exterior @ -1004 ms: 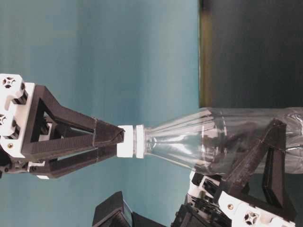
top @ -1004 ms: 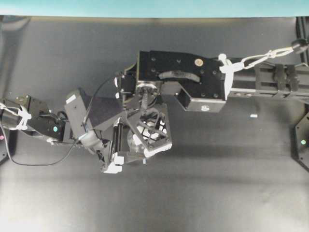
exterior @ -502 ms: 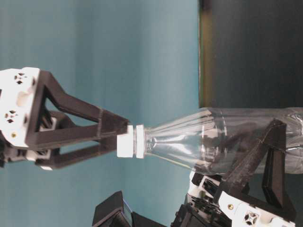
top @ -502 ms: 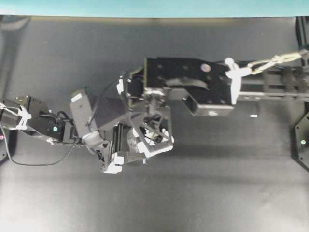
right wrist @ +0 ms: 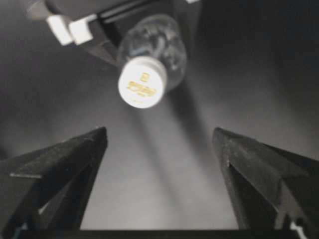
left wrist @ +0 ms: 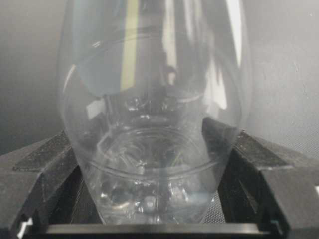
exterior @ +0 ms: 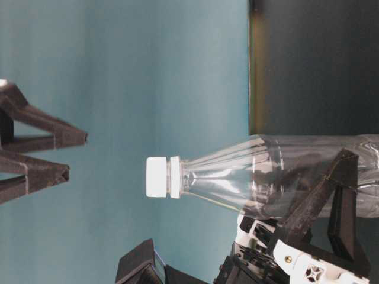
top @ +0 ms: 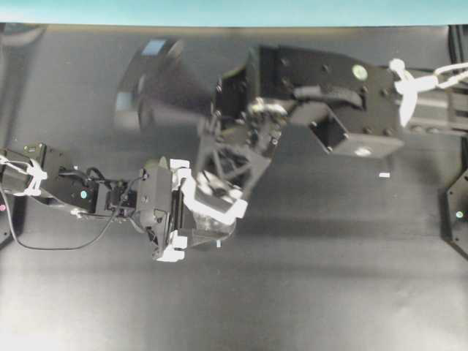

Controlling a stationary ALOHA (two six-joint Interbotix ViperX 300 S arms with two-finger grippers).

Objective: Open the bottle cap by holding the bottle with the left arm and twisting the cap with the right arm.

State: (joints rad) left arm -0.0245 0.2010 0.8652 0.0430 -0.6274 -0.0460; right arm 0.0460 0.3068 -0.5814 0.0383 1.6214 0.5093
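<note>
Both grippers differ: left gripper [left wrist: 159, 209] hugs the bottle [exterior: 278, 177], right gripper [right wrist: 159, 144] spread wide, clear of the bottle cap [exterior: 157, 177].

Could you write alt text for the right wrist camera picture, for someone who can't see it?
A white bottle cap on a clear bottle sits ahead of the right end effector, whose two dark fingers stand wide apart and touch nothing.

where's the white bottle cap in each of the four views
Overhead exterior: not visible, hidden under the right gripper.
Table-level exterior: bottle cap left of centre, on the sideways bottle.
Left wrist: not in it.
Right wrist: upper centre, above the open fingers.
Shared landmark: the bottle.
</note>
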